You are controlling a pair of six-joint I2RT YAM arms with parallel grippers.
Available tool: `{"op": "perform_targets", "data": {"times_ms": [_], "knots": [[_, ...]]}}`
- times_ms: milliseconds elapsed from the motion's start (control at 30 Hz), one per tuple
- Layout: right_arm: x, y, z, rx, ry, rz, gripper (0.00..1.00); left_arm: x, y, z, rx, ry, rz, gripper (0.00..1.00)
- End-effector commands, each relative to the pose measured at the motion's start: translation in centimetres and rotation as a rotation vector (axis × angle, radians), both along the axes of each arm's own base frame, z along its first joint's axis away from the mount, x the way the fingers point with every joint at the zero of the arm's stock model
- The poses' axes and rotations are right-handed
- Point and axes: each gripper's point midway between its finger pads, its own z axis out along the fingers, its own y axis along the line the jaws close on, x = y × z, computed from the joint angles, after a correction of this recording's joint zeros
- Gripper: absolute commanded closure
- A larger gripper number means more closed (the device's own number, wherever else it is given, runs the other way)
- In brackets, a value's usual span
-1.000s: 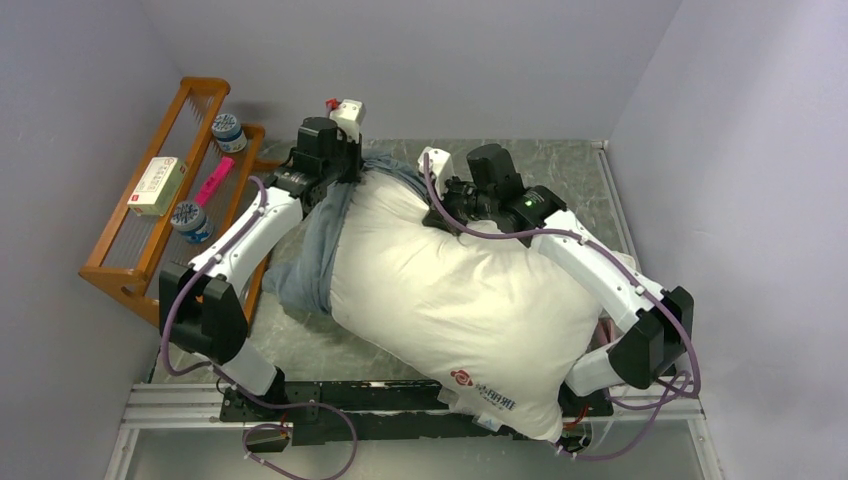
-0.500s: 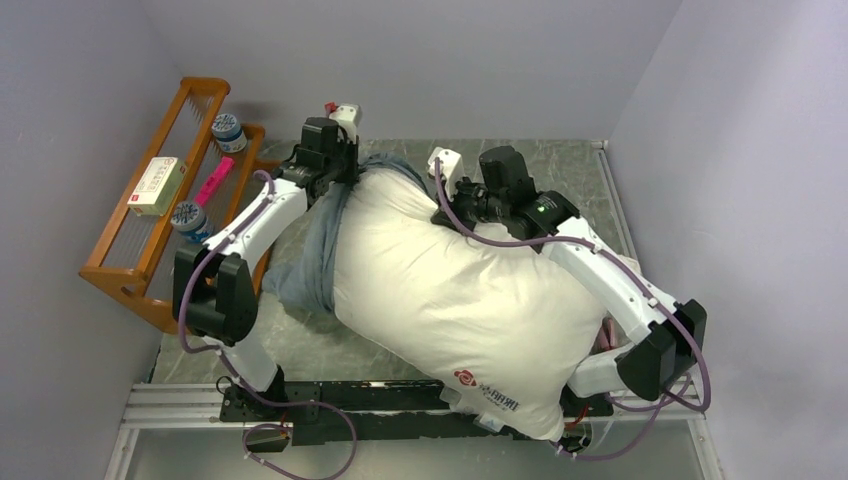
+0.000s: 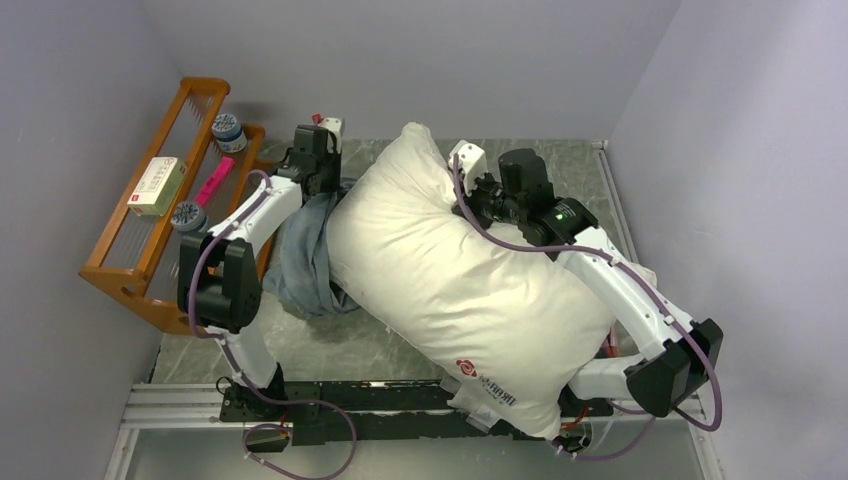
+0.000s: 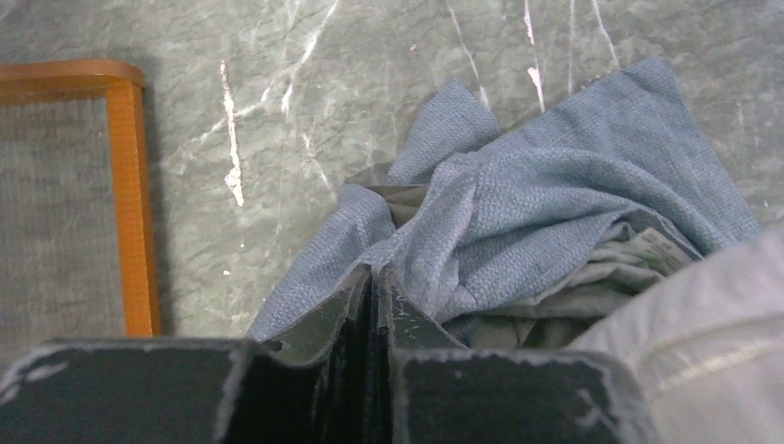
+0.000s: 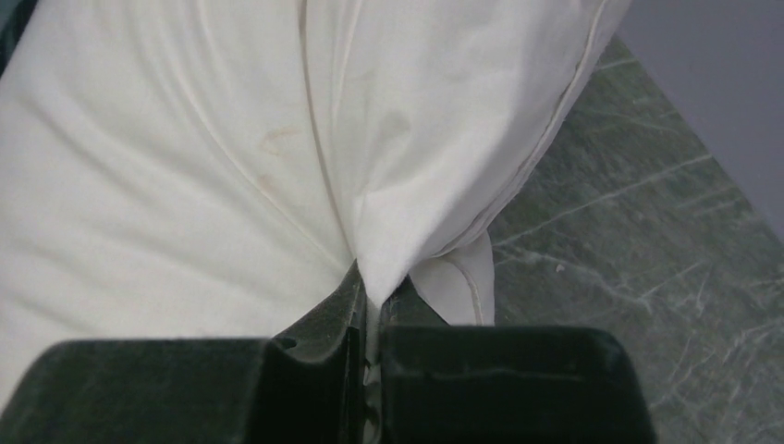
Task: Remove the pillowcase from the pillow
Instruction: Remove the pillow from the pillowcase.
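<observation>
The right pincer [image 5: 370, 285] is pinching shut on a fold of the pillow [image 5: 166, 185]. The left pincer [image 4: 374, 276] is nipping the pillowcase [image 4: 555, 194], which is bunching just ahead of it and seemingly lying fully off.

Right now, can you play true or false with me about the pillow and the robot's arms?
1. The right end effector pinches the white pillow. True.
2. The pillowcase is bright red. False: it is grey-blue.
3. The pillowcase covers the whole pillow. False: it lies bunched on the left arm's side of the pillow, which is nearly all bare.
4. The left end effector is shut on the pillowcase. True.
5. The wooden rack stands on the right arm's side. False: it is on the left arm's side.
</observation>
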Motion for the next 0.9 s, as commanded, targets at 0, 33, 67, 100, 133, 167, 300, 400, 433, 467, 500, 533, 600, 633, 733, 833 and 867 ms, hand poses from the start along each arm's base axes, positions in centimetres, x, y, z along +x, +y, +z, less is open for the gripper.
{"op": "perform_targets", "data": {"times_ms": [0, 33, 67, 100, 133, 167, 300, 400, 433, 467, 500, 533, 600, 633, 733, 833, 867], "knots": [[1.3, -1.5, -0.3, -0.017, 0.007, -0.114, 1.0, -0.3, -1.4, 4.1, -0.054, -0.118, -0.08, 0.84], [1.5, -1.3, -0.6, -0.014, 0.019, -0.12, 1.0, -0.4, -1.5, 4.7, -0.058, -0.133, -0.082, 0.82], [1.6, -1.2, -1.0, -0.011, 0.031, -0.124, 1.0, -0.6, -1.7, 5.2, -0.068, -0.144, -0.096, 0.79], [1.8, -1.1, -1.2, -0.008, 0.039, -0.131, 1.0, -0.7, -1.8, 5.7, -0.075, -0.154, -0.102, 0.77], [1.9, -1.0, -1.4, -0.004, 0.046, -0.138, 1.0, -0.8, -1.9, 6.2, -0.081, -0.166, -0.106, 0.72], [2.0, -0.9, -1.5, -0.001, 0.054, -0.144, 1.0, -1.0, -2.0, 6.8, -0.086, -0.176, -0.111, 0.68], [2.0, -0.8, -1.1, 0.014, 0.06, -0.154, 0.73, -1.6, -2.0, 8.6, -0.103, -0.208, -0.114, 0.52], [1.8, -0.8, 0.1, 0.034, 0.037, -0.147, 0.46, -2.4, -1.6, 9.7, -0.117, -0.227, -0.091, 0.41], [1.7, -0.7, 0.6, 0.042, 0.024, -0.14, 0.39, -2.8, -1.4, 9.9, -0.121, -0.233, -0.083, 0.39], [1.6, -0.7, 1.0, 0.052, 0.012, -0.136, 0.32, -3.2, -1.2, 10.0, -0.125, -0.236, -0.073, 0.37], [1.5, -0.5, 1.5, 0.059, -0.003, -0.126, 0.26, -3.8, -1.1, 10.3, -0.131, -0.24, -0.069, 0.35], [1.3, -0.3, 2.0, 0.063, -0.018, -0.11, 0.22, -4.3, -1.0, 10.4, -0.136, -0.239, -0.066, 0.33], [0.7, 0.5, 2.7, 0.055, -0.052, -0.072, 0.15, -5.6, -0.7, 10.8, -0.15, -0.245, -0.059, 0.3], [0.5, 1.0, 3.0, 0.043, -0.07, -0.057, 0.12, -6.2, -0.6, 10.9, -0.154, -0.246, -0.057, 0.29], [-1.0, 3.2, 3.5, -0.007, -0.124, 0.016, 0.08, -8.4, 0.6, 11.5, -0.149, -0.262, -0.023, 0.26], [-2.3, 5.3, 3.7, -0.041, -0.149, 0.078, 0.04, -10.4, 1.8, 11.1, -0.127, -0.255, 0.011, 0.24], [-2.7, 6.0, 3.8, -0.04, -0.154, 0.101, 0.04, -11.0, 2.1, 11.0, -0.122, -0.253, 0.021, 0.23]]}}
